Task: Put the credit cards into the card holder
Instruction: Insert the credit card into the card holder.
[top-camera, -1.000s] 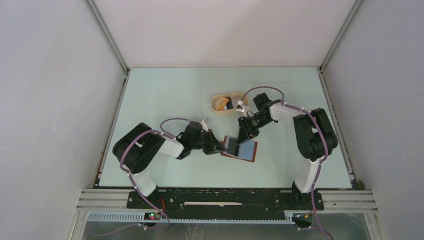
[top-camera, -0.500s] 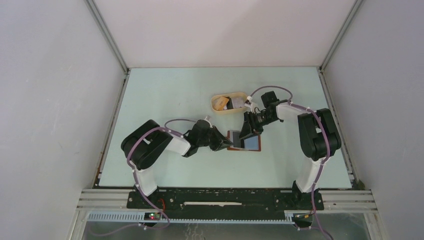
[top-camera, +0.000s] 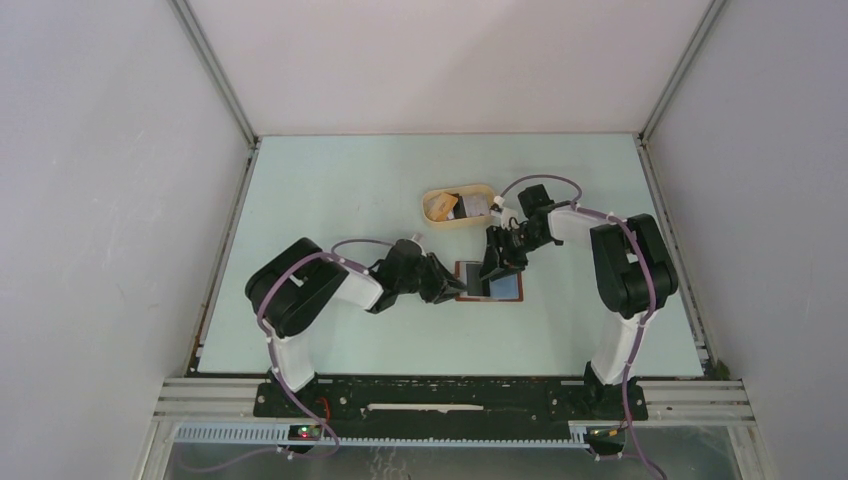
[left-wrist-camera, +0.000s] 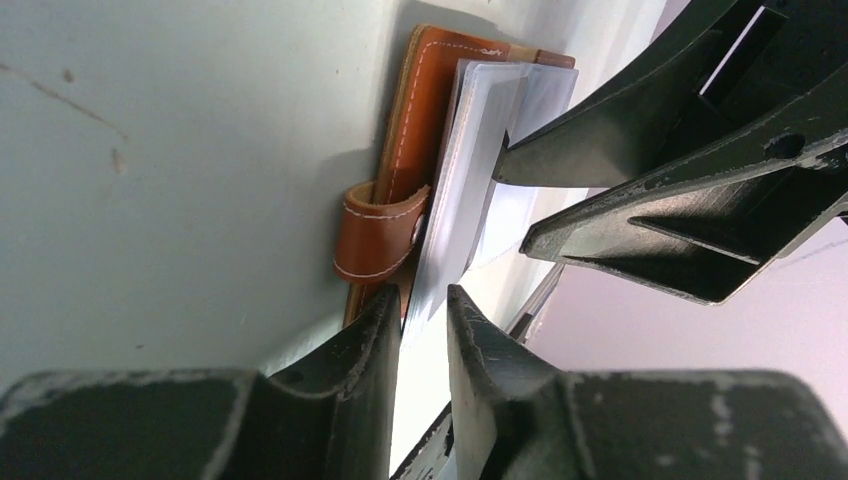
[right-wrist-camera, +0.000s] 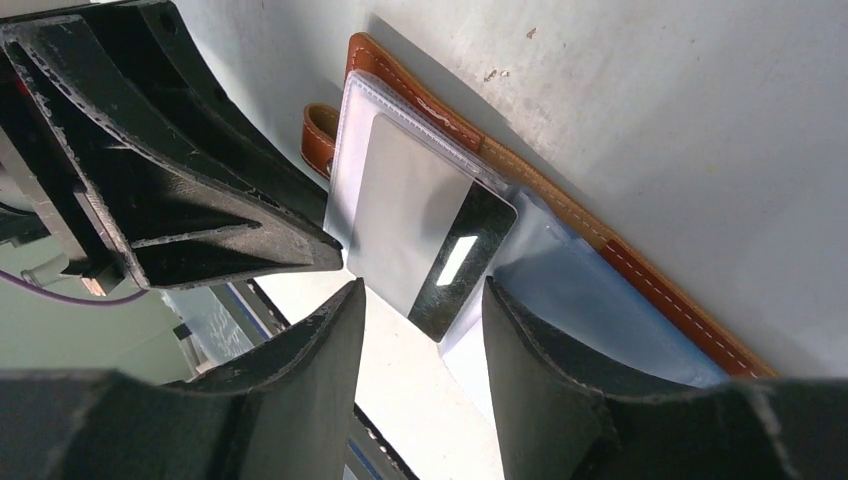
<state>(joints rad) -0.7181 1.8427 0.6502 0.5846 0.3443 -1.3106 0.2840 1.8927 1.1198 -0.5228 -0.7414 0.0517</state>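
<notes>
The reddish-brown card holder (top-camera: 490, 283) lies open on the table, its strap (left-wrist-camera: 375, 235) at the near side in the left wrist view. A silvery credit card (right-wrist-camera: 430, 235) with a black stripe rests on its clear pockets, the striped end pointing at my right gripper (right-wrist-camera: 425, 300). That gripper is open and the card's corner lies loose between its tips. Only bluish clear pockets show in the other half. My left gripper (left-wrist-camera: 422, 305) stands open at the holder's left edge, a clear pocket's edge (left-wrist-camera: 470, 180) running between its fingers. From the top the grippers (top-camera: 455, 285) (top-camera: 495, 268) face each other across the holder.
A tan oval tray (top-camera: 437, 215) stands just behind the holder and has more cards (top-camera: 473, 205) in it. The right arm reaches in between the tray and the holder. White walls close off the table on the left, right and back.
The holder has been drawn back and to the right and now lies squarer. My left gripper's jaws, shut a second ago, have parted. The right gripper's jaws have widened a little.
</notes>
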